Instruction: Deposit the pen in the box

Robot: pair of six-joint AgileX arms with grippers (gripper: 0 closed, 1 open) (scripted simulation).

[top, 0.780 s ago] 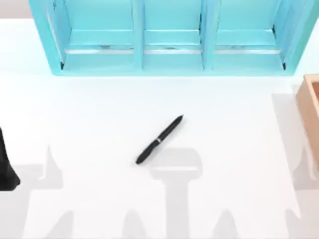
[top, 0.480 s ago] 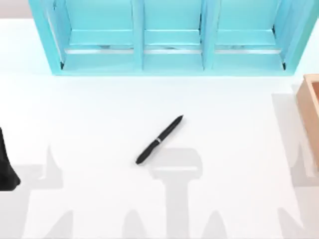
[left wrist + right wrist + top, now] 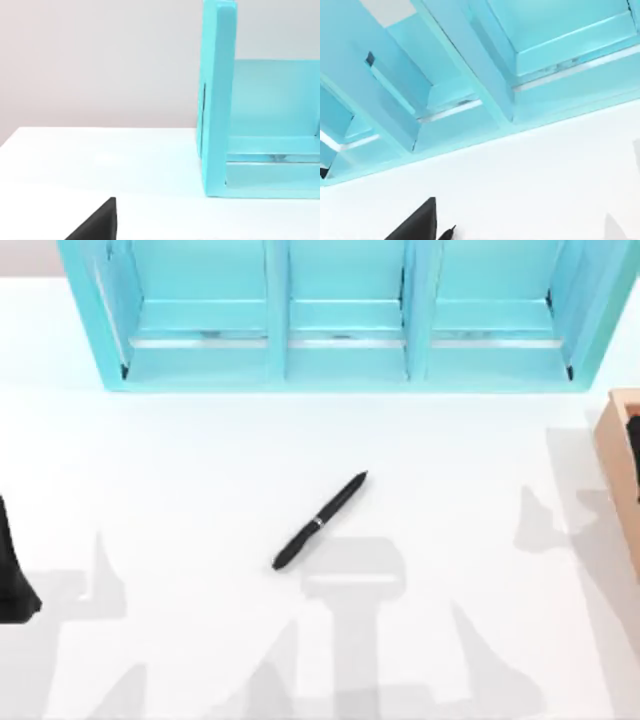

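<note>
White worktop (image 3: 200, 460) is seen from above, with objects listed from the top view's left to its right. At the far left edge, a black part of the left arm (image 3: 12, 575) is seen low beside the worktop's border; whether its jaws are released or clenched cannot be told. In the left wrist view a black part of that gripper is seen at the frame's edge, over the white surface, with the end wall of the turquoise shelf unit (image 3: 340, 315) standing farther off.

Along the far side of the worktop the shelf unit is set, with three compartments side by side. Near the middle of the worktop the pen (image 3: 320, 521) is laid flat and diagonally, its tapered tip directed toward the shelf unit and the right, its blunt end toward the near left. A thin silver ring is seen near its middle. The pen is touched by nothing and lies well apart from both arms.

At the right edge the tan box (image 3: 618, 455) is partly seen, well apart from the pen. A dark shape, the right arm (image 3: 633, 445), is seen over the box's interior at the frame border; the state of its jaws cannot be told. In the right wrist view the pen's tip (image 3: 446, 233) is seen just beside a black part of that gripper.
</note>
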